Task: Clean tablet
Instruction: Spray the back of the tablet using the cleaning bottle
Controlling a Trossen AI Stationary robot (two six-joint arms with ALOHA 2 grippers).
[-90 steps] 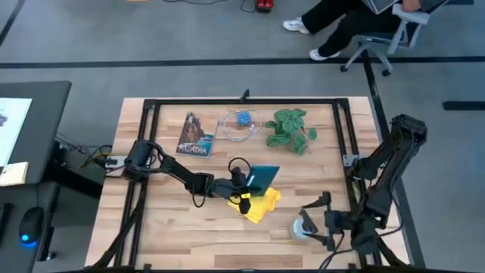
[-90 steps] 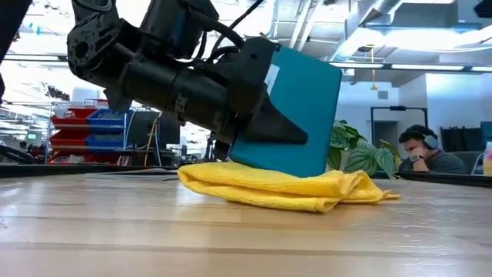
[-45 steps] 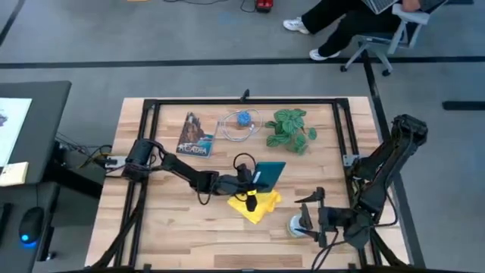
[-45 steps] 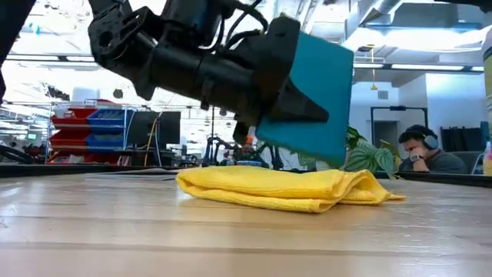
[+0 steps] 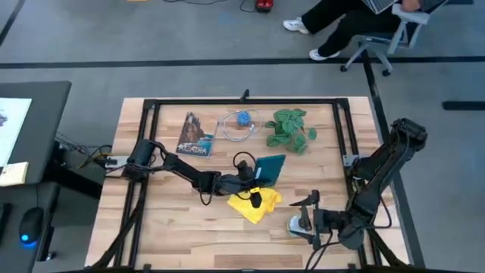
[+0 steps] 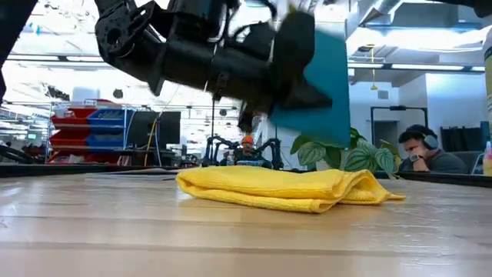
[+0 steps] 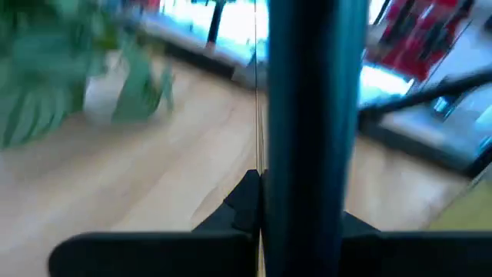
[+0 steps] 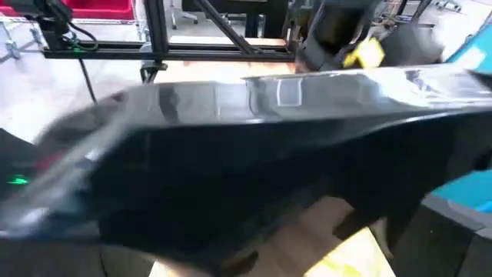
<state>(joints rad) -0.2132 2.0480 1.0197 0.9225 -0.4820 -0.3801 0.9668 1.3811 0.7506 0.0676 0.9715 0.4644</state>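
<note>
- Left arm (image 5: 178, 173) — matte black jointed links running from the table's left edge toward frame centre; a thin black cable loops above the wrist.
- Left gripper (image 5: 254, 182) — black housing, with a yellow patch at centre frame in the high view.
- Right arm (image 5: 386, 167) — black, bulkier rounded joints, at right of frame.
- Right gripper (image 5: 307, 220) — black, with slim dark fingers, lower right.

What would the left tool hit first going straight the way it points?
Left tool, shut on the thin teal-backed tablet, points toward the right side of the light wooden table. Path looks free until the right arm there, though height is unclear.
</note>
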